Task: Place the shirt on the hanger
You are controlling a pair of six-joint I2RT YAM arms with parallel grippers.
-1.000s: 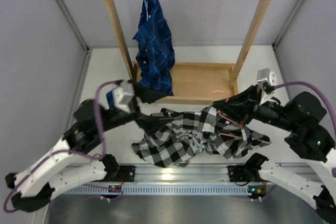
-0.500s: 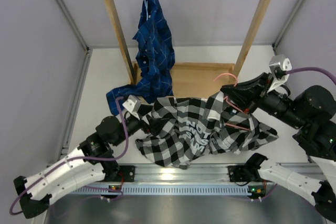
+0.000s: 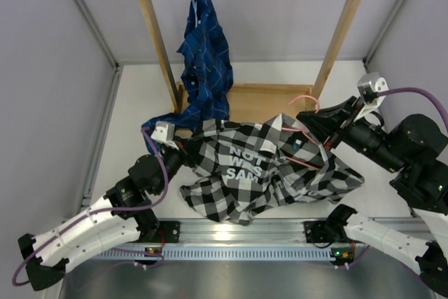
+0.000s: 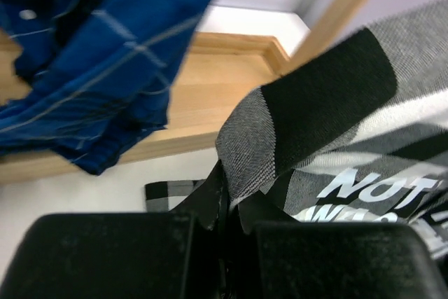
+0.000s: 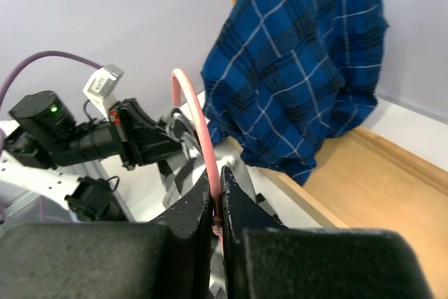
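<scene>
The shirt (image 3: 259, 173) lies spread just in front of the rack (image 3: 157, 40) (white lettering facing up), its right side draped over the hanger (image 5: 198, 124). The left gripper (image 4: 225, 197) pinches the shirt's left edge. The right gripper (image 5: 218, 197) is clamped on the hanger's wire.

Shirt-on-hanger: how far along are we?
Done: right claw shut on the pink hanger, left claw shut on the plaid shirt. In hand: shirt stretched between both claws. Left: seating the hanger in the shirt; it looks bunched, not hung.
</scene>
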